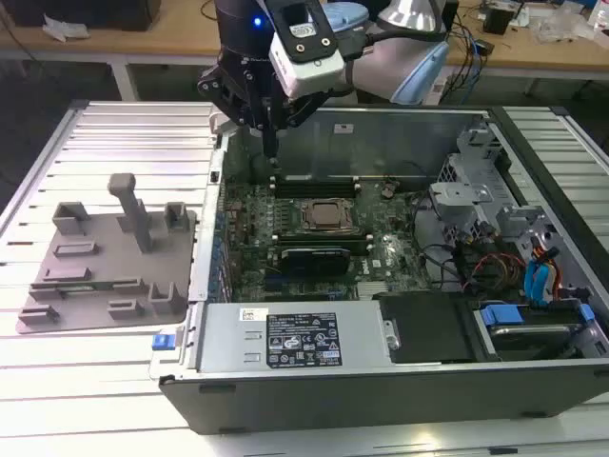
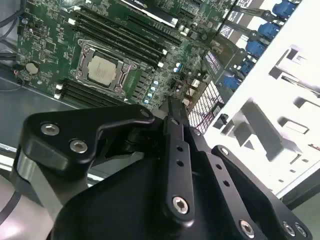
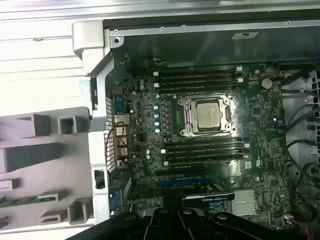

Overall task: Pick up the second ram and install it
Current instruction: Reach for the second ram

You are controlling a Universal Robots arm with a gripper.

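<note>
From where I stand, in the exterior view, the gripper (image 1: 272, 148) hangs over the far corner of the open computer case (image 1: 381, 143), above the motherboard (image 1: 247, 228) and just past the processor (image 1: 328, 214). Its fingers look pressed together with nothing between them. The grey fixture tray (image 1: 105, 233) sits outside the case on the exterior view's left, well apart from the gripper. In the second wrist view the fingers again read as one closed bar, pointing down near the long memory slots (image 2: 120, 37) beside the processor. I'd worry that closed tips brought low here could knock a slot latch or a small part on the board. In the first wrist view a thin green strip lies in a groove of the fixture tray, which I take to be the second ram (image 3: 22, 202), so it is not yet picked up. The metal case wall (image 3: 100, 130) stands between it and the slots, and a carried stick swung low could clip that edge. A thin board pinched off-centre could tilt, meet its slot crooked and jam, or sit half-seated. The graphics card (image 1: 314, 257) close by leaves little room for error.
</note>
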